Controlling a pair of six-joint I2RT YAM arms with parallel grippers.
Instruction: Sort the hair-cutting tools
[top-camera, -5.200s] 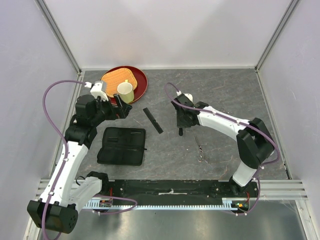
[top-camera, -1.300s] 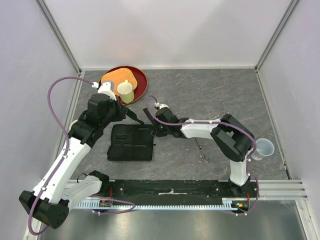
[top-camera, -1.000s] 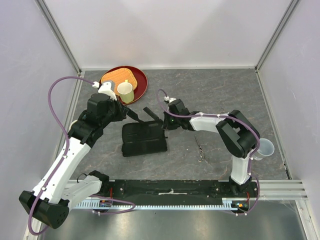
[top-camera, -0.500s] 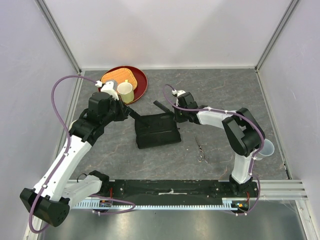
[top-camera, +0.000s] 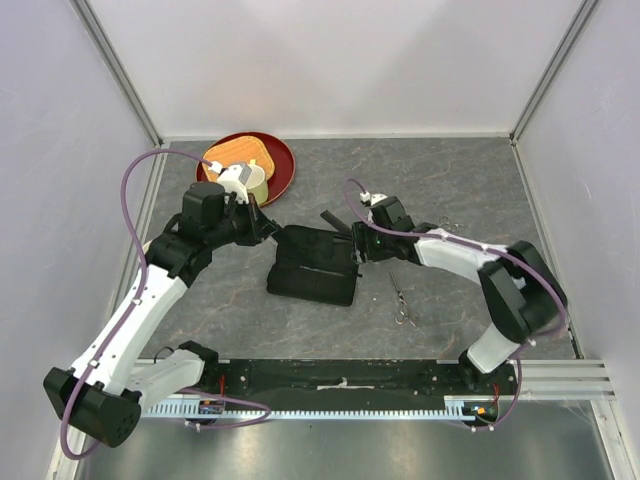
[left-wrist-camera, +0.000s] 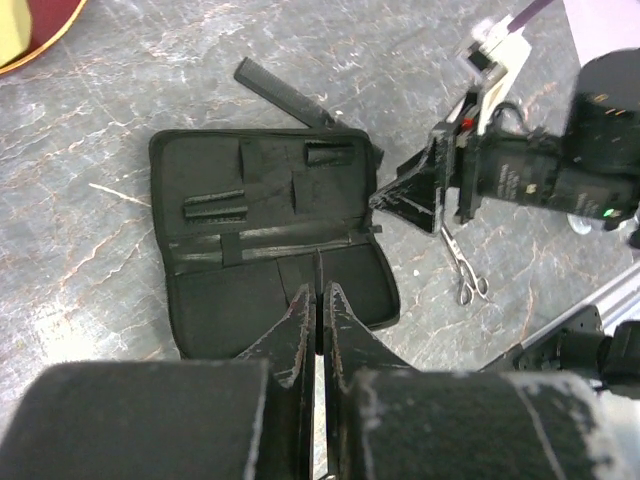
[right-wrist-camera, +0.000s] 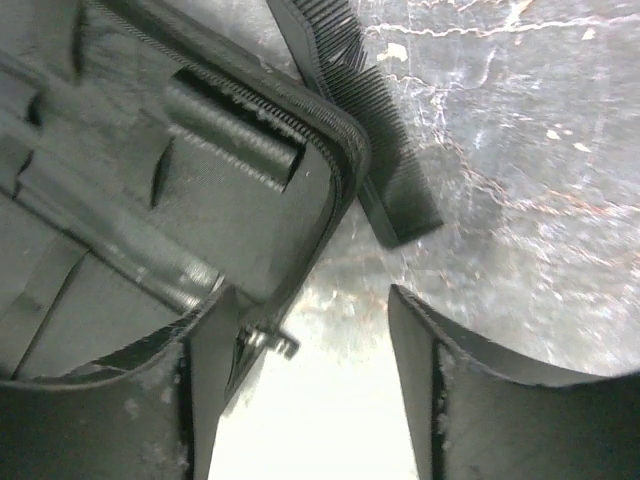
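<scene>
The open right claw (top-camera: 356, 246) is nearest the comb (top-camera: 328, 217). From above, the comb lies at about eleven o'clock, running ten to four.

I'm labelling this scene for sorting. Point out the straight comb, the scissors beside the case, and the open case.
straight comb (left-wrist-camera: 285, 95), left wrist view, mid-length.
scissors (top-camera: 399, 297), top view, blades near pivot.
open case (left-wrist-camera: 230, 290), left wrist view, lower flap.

Case (left-wrist-camera: 200, 170): matt black woven cloth. Comb (right-wrist-camera: 350, 90): black plastic, slight sheen. Scissors (left-wrist-camera: 464, 278): bright polished metal. Tabletop (top-camera: 450, 180): grey stone-look, smooth. Tray (top-camera: 286, 172): glossy red.
</scene>
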